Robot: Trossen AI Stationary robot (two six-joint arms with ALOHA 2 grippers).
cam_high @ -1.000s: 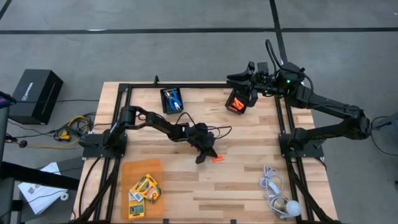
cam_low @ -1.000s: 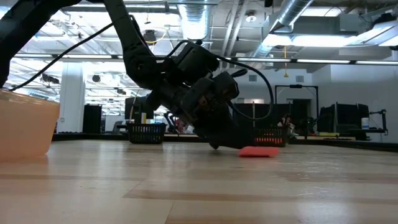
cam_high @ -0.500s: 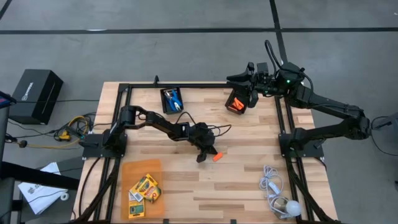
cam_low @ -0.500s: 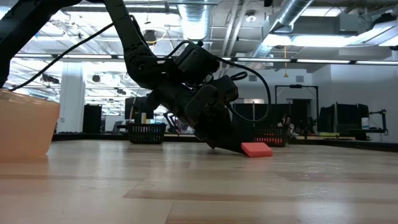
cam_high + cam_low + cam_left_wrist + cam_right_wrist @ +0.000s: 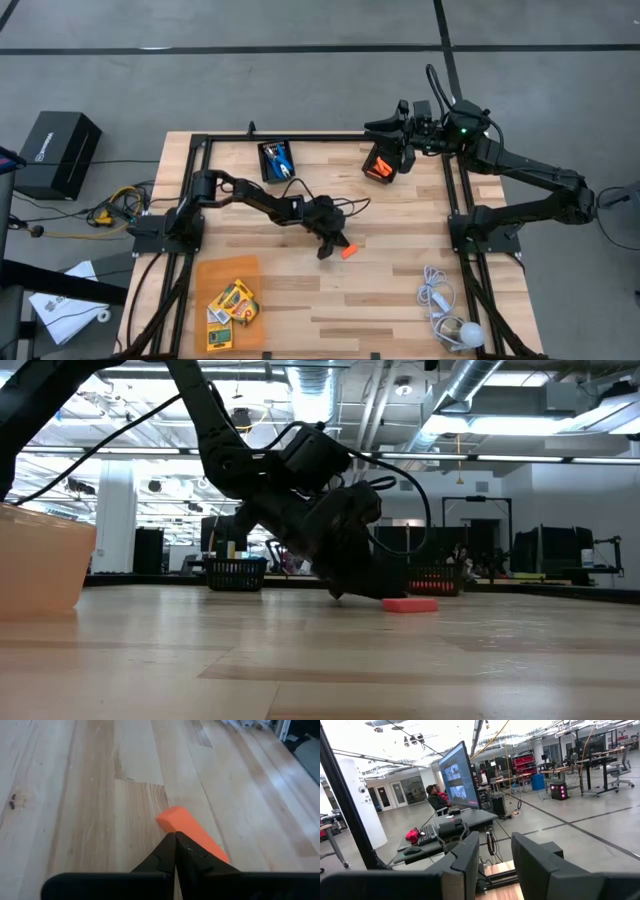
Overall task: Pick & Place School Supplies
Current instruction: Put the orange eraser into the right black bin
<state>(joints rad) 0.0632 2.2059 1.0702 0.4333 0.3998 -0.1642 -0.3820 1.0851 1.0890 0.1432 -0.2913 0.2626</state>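
A stubby orange piece [image 5: 192,831] lies flat on the wood near the table's middle [image 5: 348,250]. My left gripper [image 5: 175,836] is shut and slants down, its tips at the piece's end [image 5: 384,598]. My right gripper [image 5: 495,842] is open and held high at the far right [image 5: 385,128], with nothing between its fingers. Below it a black bin [image 5: 380,163] stands on the table with orange pieces in it. A second black bin [image 5: 277,160] at the far edge holds a blue-handled tool. Crayon boxes [image 5: 232,301] lie in an orange tray [image 5: 205,275] at the near left. My left gripper's shut fingertips [image 5: 169,845] lie at one end of the orange piece [image 5: 184,827]. The fingers slant down from the table's left. The piece lies flat on the table beside them and runs on behind one finger.
A white cord with a round bulb [image 5: 446,312] lies at the near right. The black frame rails [image 5: 455,200] run along the table's left and right sides. Bare wood lies between the tray and the cord. In the right wrist view a person sits at a desk in the room beyond.
My left gripper has stayed shut at the orange piece and rolled a little. The piece tipped up on one end half a second ago and lies flat on the table again now, close to where it was.
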